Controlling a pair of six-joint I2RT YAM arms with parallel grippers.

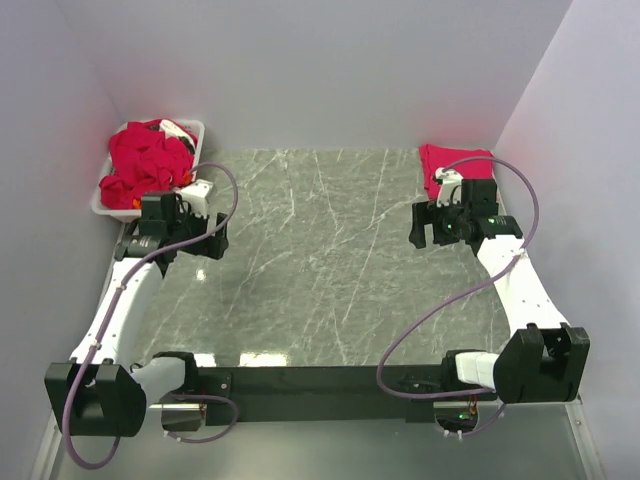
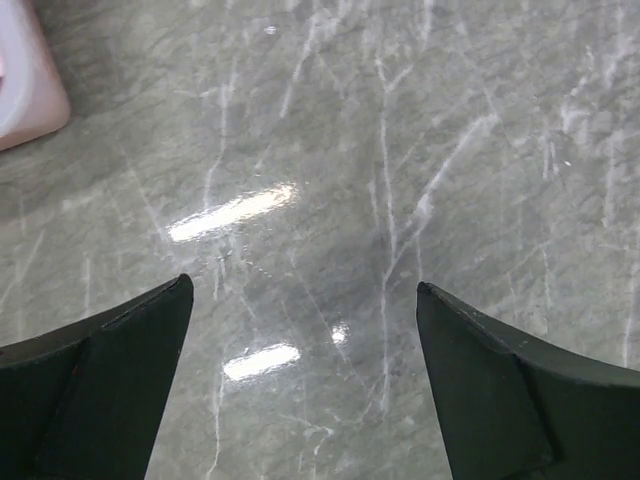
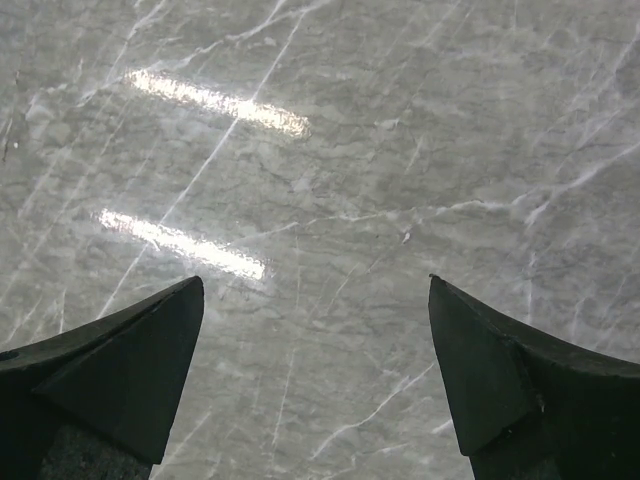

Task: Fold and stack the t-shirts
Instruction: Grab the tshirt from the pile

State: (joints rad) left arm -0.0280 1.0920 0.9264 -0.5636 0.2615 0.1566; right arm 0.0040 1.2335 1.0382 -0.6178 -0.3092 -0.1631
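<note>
At your far left, crumpled t-shirts (image 1: 148, 160) fill the basket (image 1: 103, 200), not yet folded. Your left gripper (image 2: 302, 284) and right gripper (image 3: 315, 281) hang spread, empty, over the counter (image 1: 320, 270). Far right, a folded stack (image 1: 452, 165) looks finished.

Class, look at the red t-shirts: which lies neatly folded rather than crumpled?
The folded t-shirt in the far right corner of the table, lying flat; the other t-shirts are heaped, crumpled, in the white basket at far left.
</note>
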